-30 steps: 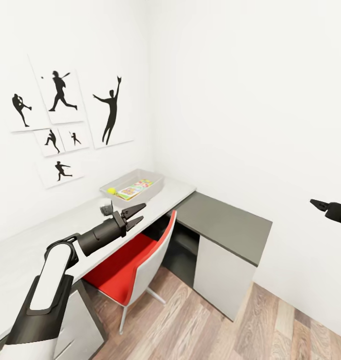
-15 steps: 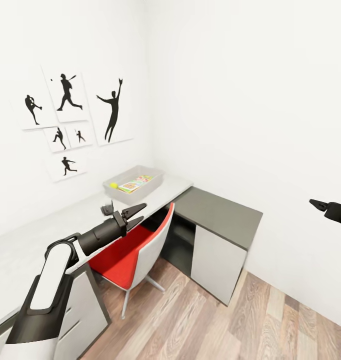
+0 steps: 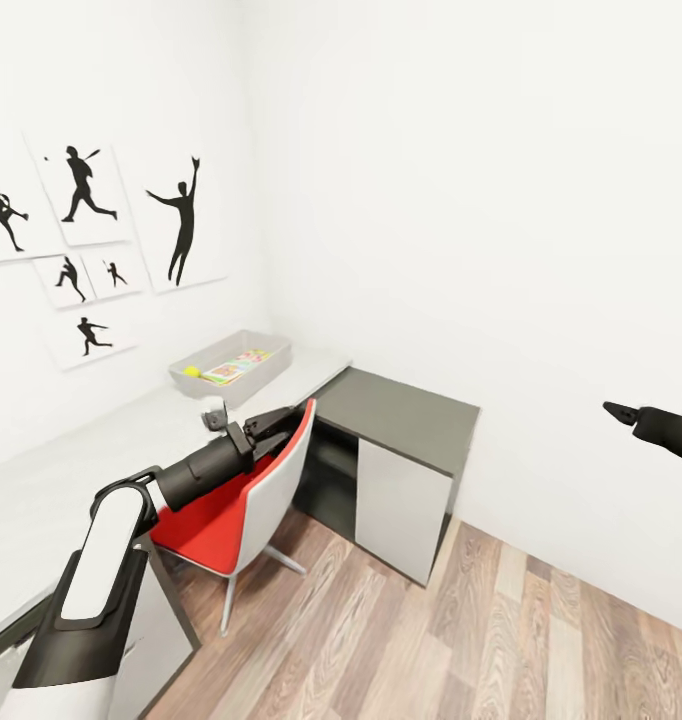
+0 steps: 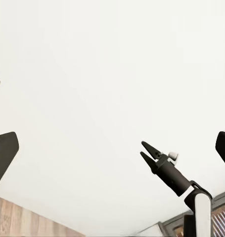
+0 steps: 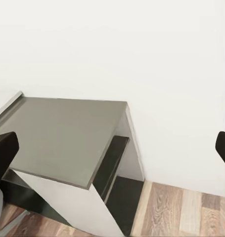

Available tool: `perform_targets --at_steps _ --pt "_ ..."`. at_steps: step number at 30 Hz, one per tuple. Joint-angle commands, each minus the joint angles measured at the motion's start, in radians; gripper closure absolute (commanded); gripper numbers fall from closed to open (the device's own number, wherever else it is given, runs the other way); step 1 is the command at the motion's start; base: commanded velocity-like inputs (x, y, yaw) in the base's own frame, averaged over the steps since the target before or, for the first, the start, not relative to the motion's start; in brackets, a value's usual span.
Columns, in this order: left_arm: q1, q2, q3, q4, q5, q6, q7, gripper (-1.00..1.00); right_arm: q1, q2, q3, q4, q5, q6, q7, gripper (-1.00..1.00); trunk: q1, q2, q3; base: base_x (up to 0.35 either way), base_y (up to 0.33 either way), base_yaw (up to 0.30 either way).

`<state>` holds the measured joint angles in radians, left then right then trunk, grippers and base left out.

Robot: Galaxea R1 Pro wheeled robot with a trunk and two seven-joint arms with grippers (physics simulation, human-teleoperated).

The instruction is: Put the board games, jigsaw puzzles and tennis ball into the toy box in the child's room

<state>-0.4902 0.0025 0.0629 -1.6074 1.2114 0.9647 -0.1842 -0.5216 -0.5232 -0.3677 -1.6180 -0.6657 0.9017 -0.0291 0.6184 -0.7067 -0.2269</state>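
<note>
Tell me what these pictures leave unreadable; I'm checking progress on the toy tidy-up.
- Shallow light grey toy box, head view: holds a yellow-green ball and one multicolour flat box; too small to identify, and anything beneath is hidden.
- Right gripper, head view: arm cut off by the picture edge.
- Red chair: left gripper's fingers partly overlap it.

Toy box (image 3: 231, 362) x1; tennis ball (image 3: 192, 371) x1; jigsaw puzzle (image 3: 233, 366) x1 seen; silhouette pics (image 3: 186, 220) x6; chair (image 3: 243, 496) x1; grippers x2.

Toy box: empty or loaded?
Loaded. The toy box on the table holds a colourful flat box and the tennis ball.
</note>
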Motion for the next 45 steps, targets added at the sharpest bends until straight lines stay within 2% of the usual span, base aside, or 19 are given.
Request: perform_targets --at_steps 1,9,18,19,23,29,41,42,45 --pt "-0.001 0.0 0.002 0.0 -0.007 0.004 -0.008 -1.0 -0.001 0.0 0.0 0.0 -0.005 0.005 -0.003 -1.0 0.0 -0.001 -0.002 -0.004 0.0 -0.292" --pt "-0.002 0.0 0.001 0.001 -0.008 0.008 -0.007 -1.0 -0.001 -0.002 0.001 0.0 -0.005 0.005 0.002 -1.0 0.0 -0.001 -0.002 -0.025 0.0 -0.205" --pt "-0.006 -0.007 -0.004 0.002 -0.012 0.01 -0.003 -1.0 -0.001 -0.002 0.008 0.0 -0.005 -0.004 0.013 -1.0 0.0 -0.001 -0.002 -0.243 0.0 -0.028" --pt "-0.011 -0.016 -0.035 0.015 -0.02 0.005 0.007 -1.0 -0.001 -0.001 0.011 0.0 -0.005 -0.004 0.015 -1.0 0.0 -0.001 -0.002 -0.316 -0.005 -0.003" --pt "-0.025 -0.022 -0.092 0.037 -0.026 -0.009 0.012 -1.0 -0.001 0.0 0.014 0.0 -0.005 -0.004 0.016 -1.0 0.0 -0.001 -0.002 -0.32 -0.029 -0.002" --pt "-0.035 -0.024 -0.132 0.051 -0.029 -0.044 0.015 -1.0 -0.001 0.001 0.04 0.0 -0.005 -0.005 0.013 -1.0 0.0 -0.001 -0.002 -0.251 -0.029 -0.001" --pt "-0.037 -0.024 -0.141 0.056 -0.047 -0.055 0.014 -1.0 -0.007 0.009 0.056 0.012 -0.012 0.004 0.009 -1.0 0.0 -0.001 -0.002 -0.038 -0.003 -0.185" --pt "-0.037 -0.025 -0.141 0.057 -0.048 -0.055 0.015 -1.0 -0.008 0.013 0.059 0.021 -0.011 0.005 0.008 -1.0 0.0 -0.001 -0.002 -0.006 0.02 -0.28" --pt "-0.034 -0.025 -0.143 0.068 -0.067 -0.059 0.015 -1.0 -0.021 0.046 0.096 0.122 -0.009 0.006 0.003 -1.0 0.0 -0.001 -0.002 -0.003 0.07 -0.288"
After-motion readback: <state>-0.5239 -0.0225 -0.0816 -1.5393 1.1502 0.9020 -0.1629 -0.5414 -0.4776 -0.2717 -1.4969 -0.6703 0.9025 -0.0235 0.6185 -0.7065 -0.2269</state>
